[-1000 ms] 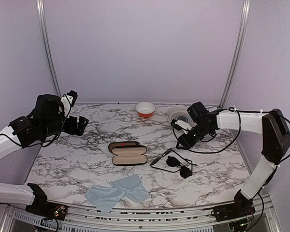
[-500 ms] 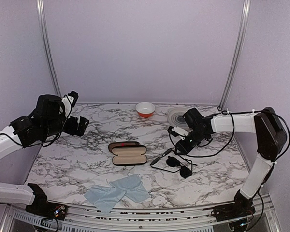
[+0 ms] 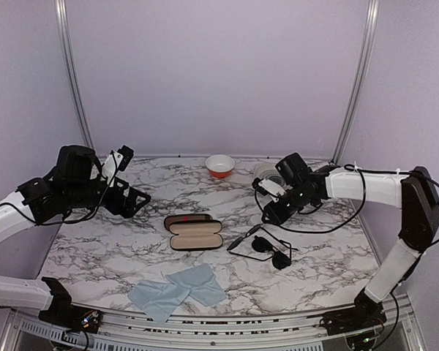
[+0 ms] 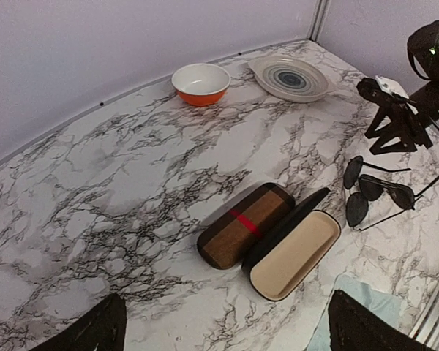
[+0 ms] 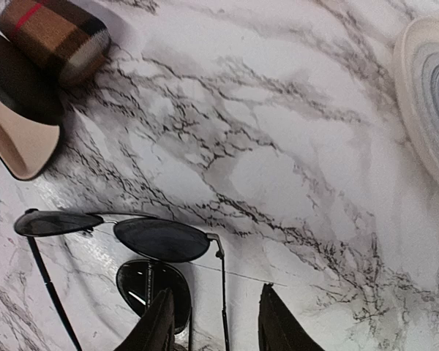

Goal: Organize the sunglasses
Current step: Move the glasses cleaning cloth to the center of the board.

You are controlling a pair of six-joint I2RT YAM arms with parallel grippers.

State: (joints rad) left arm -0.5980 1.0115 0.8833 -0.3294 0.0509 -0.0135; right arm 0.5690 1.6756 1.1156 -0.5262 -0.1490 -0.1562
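Observation:
The sunglasses (image 3: 267,245), with a thin black wire frame and dark lenses, lie unfolded on the marble table to the right of the cases. They also show in the left wrist view (image 4: 373,194) and the right wrist view (image 5: 161,240). My right gripper (image 3: 271,212) is open and empty, hovering just behind them; in the right wrist view (image 5: 216,329) one temple arm runs between its fingertips (image 5: 161,325). My left gripper (image 3: 132,197) is wide open and empty, to the left of the cases, with its fingertips (image 4: 95,333) at the bottom of its view.
A brown plaid case with a red stripe (image 3: 186,219) lies shut beside an open black case with beige lining (image 3: 197,238) at the table's middle. A light blue cloth (image 3: 179,289) lies near the front. An orange bowl (image 3: 220,164) and a striped plate (image 3: 267,174) stand at the back.
My left gripper has swung right, toward the cases. My right gripper came in closer to the sunglasses, then shifted slightly back. The sunglasses and cases have not moved.

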